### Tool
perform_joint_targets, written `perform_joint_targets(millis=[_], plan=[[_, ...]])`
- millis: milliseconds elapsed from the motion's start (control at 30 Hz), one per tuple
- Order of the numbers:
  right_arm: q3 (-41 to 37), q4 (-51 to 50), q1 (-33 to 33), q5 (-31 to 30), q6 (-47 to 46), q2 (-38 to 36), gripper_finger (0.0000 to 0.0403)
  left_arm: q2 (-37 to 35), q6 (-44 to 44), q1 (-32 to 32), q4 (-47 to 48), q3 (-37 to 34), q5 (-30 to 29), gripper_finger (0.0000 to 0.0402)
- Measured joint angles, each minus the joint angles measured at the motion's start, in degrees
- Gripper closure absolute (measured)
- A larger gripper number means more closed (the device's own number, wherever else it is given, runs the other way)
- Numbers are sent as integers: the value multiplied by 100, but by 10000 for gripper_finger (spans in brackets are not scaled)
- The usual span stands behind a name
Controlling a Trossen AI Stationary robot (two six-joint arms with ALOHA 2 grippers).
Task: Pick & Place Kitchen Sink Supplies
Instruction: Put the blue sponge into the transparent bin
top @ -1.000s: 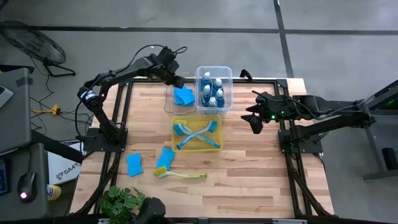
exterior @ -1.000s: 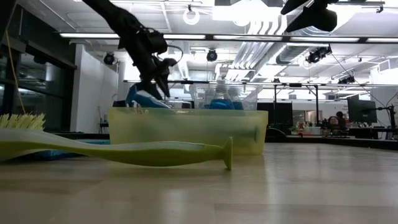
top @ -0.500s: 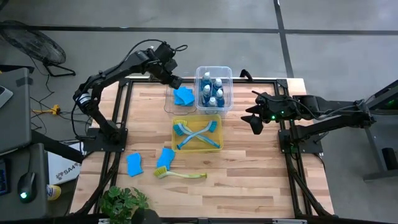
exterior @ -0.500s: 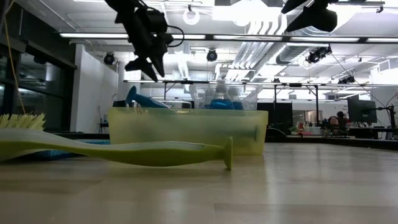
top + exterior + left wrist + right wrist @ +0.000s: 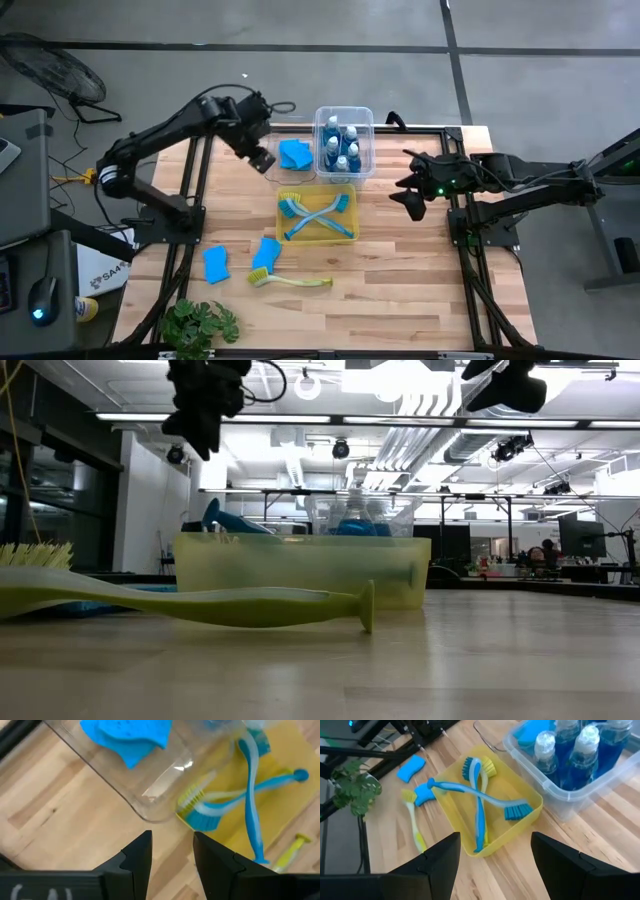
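Blue sponges (image 5: 293, 153) lie in a small clear bin (image 5: 165, 795) at the table's far side. Clear bottles of blue liquid (image 5: 341, 145) stand in a larger clear bin beside it. Blue and yellow-green brushes (image 5: 316, 212) lie crossed in a yellow bin (image 5: 530, 817). Two more sponges (image 5: 216, 264) (image 5: 266, 252) and a yellow-green brush (image 5: 291, 281) lie on the table's near left part. My left gripper (image 5: 258, 155) hangs open, raised, just left of the sponge bin. My right gripper (image 5: 410, 196) hovers open, right of the yellow bin.
A green leafy plant (image 5: 200, 324) stands at the table's near left edge. The three bins cluster at the table's far middle. Bare wood stretches across the near right part of the table (image 5: 420, 290). In the low view the yellow-green brush (image 5: 190, 605) lies in front of the yellow bin.
My left gripper has risen from just above the sponge bin and swung toward the table's left and near side, ending left of the bin. The sponges stay in the bin. My right arm has kept nearly still.
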State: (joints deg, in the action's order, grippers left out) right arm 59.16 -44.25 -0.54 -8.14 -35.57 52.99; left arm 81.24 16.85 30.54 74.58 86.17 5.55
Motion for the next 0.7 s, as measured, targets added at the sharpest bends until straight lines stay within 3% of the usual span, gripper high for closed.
perform_joint_targets(millis=[267, 533, 700], plan=[[0, -190, -236, 26, 0, 0, 166, -732, 670, -916, -66, -977, -273, 261], [0, -188, -514, 20, 0, 0, 166, -1387, 2192, -1775, -153, -2431, -338, 261], [0, -188, -602, 17, 3, 0, 166, -1692, 3159, -2354, -155, -3084, -74, 261]])
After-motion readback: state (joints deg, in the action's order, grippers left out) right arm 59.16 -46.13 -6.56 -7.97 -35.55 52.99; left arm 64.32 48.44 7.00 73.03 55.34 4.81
